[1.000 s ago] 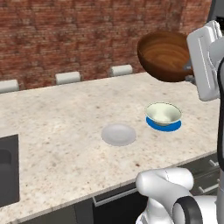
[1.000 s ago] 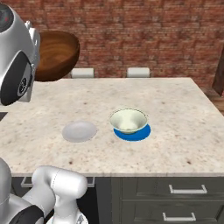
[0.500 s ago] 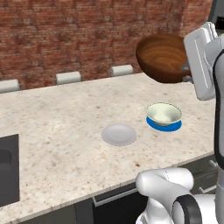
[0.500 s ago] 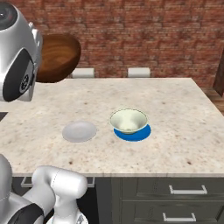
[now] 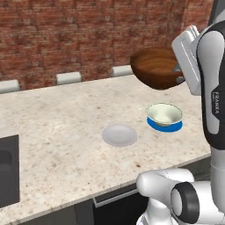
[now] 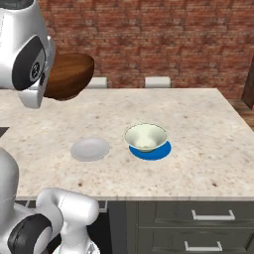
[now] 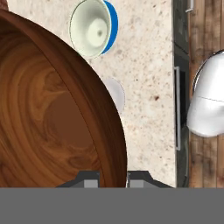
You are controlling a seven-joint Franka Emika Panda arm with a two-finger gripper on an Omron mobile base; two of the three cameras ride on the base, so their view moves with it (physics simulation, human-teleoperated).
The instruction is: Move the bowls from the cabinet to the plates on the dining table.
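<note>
Nearest on the desk [image 5: 52,132], toward its front edge, lies the pale grey plate [image 5: 119,134], bare on the beige speckled stone. Just right of it and slightly farther back sits the cream-white bowl [image 5: 164,114], upright on the bright blue plate [image 5: 165,126], whose rim shows beneath it on the near side. Higher up, the reddish-brown bowl [image 5: 154,67] hangs in the air, well clear of the stone top, tilted slightly. The gripper [image 7: 113,178] has its jaws clenched on that bowl's rim, one finger inside and one outside, as the hand view shows. Farthest back, three pale chair backs [image 5: 68,78] stand along the desk's far edge before a brick wall [image 5: 79,30].
</note>
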